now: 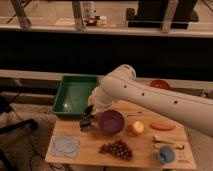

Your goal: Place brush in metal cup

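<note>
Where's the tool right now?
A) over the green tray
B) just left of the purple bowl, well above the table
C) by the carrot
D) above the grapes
B: the tool hangs well above the table, right beside the left rim of the purple bowl, clear of the green tray.

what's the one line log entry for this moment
gripper: well above table's left side, left of purple bowl | metal cup: at gripper | brush: not discernible | green tray: behind
</note>
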`<state>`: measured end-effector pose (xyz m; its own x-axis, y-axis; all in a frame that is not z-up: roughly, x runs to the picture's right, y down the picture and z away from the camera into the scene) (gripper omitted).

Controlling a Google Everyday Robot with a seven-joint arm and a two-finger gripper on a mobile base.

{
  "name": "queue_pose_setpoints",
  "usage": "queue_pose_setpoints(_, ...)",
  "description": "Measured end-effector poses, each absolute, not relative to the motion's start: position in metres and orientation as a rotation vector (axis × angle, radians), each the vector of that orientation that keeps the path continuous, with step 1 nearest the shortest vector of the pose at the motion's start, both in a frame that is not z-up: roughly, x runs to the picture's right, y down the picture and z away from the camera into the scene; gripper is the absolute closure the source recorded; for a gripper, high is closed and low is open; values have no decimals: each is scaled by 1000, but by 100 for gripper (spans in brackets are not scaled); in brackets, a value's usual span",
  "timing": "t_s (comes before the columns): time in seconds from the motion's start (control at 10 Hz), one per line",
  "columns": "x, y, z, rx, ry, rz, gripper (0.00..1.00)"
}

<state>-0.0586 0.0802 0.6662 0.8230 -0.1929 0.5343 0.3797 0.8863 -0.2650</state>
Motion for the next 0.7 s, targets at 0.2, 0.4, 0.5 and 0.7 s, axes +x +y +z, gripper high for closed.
queue_pose_setpoints(0.2, -59, 81, 667, -375, -527, -311, 98)
queue_pose_setpoints(0.4, -59, 80, 667, -375, -530, -311, 98)
queue_pose_setpoints(0.5, -59, 80, 667, -376, -531, -309, 98)
queue_pose_setpoints(0.7, -58, 80, 668, -379, -530, -306, 98)
